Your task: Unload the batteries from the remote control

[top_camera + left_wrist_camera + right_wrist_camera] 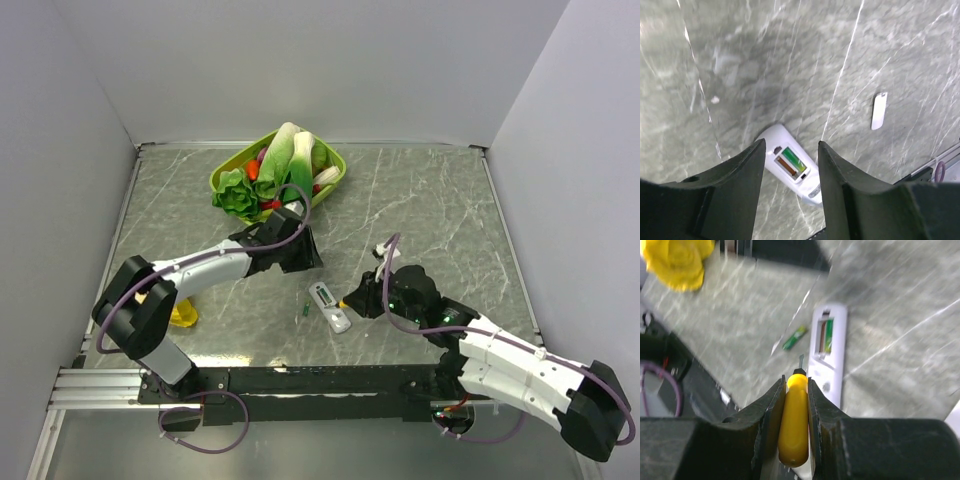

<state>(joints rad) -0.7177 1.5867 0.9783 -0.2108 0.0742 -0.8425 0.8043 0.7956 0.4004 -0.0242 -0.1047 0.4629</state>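
The white remote control point(328, 305) lies on the marble table with its back compartment open. One green battery point(794, 159) sits in the compartment beside an empty slot. A second green battery point(304, 305) lies loose on the table just left of the remote control point(829, 352). My left gripper point(791, 150) hangs open above the remote control point(812, 182), holding nothing; from above, that gripper point(305, 258) is behind and left of it. My right gripper point(796, 382) is shut on a yellow-handled screwdriver point(795, 415), whose tip points at the remote's side.
A small white cover strip point(879, 110) lies apart from the remote. A green basket point(335, 160) of toy vegetables stands at the back. A yellow object point(183, 315) sits by the left arm's base. A black rail point(300, 380) runs along the near edge.
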